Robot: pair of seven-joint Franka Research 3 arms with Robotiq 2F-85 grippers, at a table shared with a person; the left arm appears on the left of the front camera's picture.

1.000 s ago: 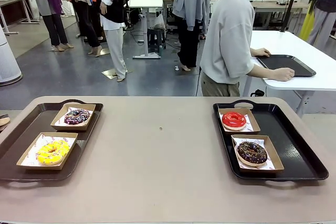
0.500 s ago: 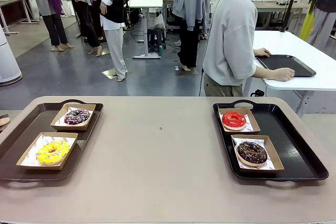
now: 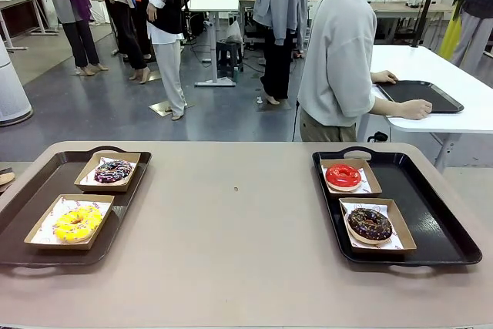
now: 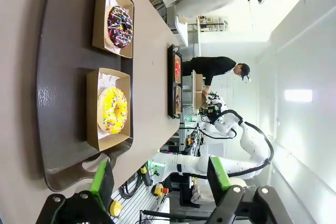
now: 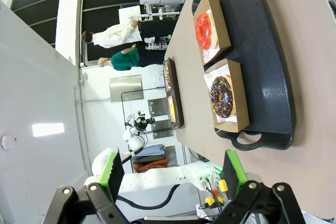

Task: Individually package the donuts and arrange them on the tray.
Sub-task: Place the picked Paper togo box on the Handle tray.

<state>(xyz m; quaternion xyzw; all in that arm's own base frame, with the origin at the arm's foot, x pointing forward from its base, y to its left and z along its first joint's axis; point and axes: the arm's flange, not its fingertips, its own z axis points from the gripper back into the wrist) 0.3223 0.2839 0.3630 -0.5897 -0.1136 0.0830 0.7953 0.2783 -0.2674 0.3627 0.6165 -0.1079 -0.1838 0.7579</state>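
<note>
Now, left tray (image 3: 31,213): yellow donut (image 3: 77,222) and sprinkled donut (image 3: 113,170), each boxed.
Right tray (image 3: 439,221): red donut (image 3: 343,176), chocolate donut (image 3: 370,223), boxed.
Left gripper (image 4: 160,182): released, empty.
Right gripper (image 5: 173,174): released, empty.

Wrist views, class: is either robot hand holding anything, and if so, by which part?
Nothing is held. The left hand and the right hand both stand open and empty, well clear of the donuts in their boxes.
</note>
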